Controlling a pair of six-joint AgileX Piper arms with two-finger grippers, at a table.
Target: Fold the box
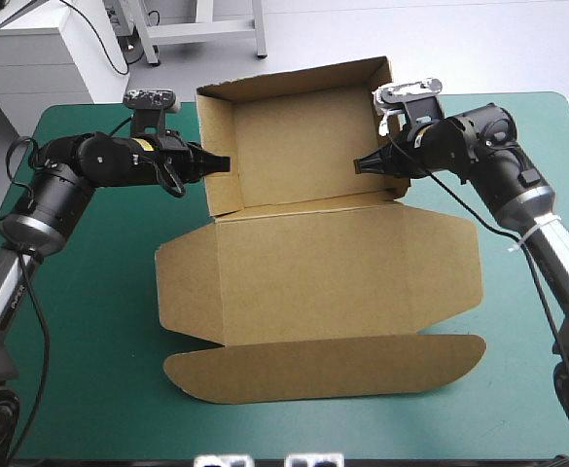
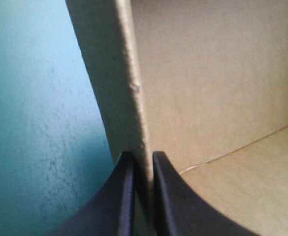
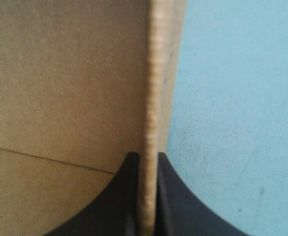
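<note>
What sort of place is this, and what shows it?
Probably a robotics lab bench: the left claw and right claw each grip a wall of the box on a teal-green table cover.

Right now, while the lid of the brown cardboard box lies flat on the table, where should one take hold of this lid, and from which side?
Probably the long rounded flap on the near edge of the brown cardboard box's flat lid, approached from the table's near side. It is a thin free edge with bare teal-green cover around it, so jaws can close over it.
</note>
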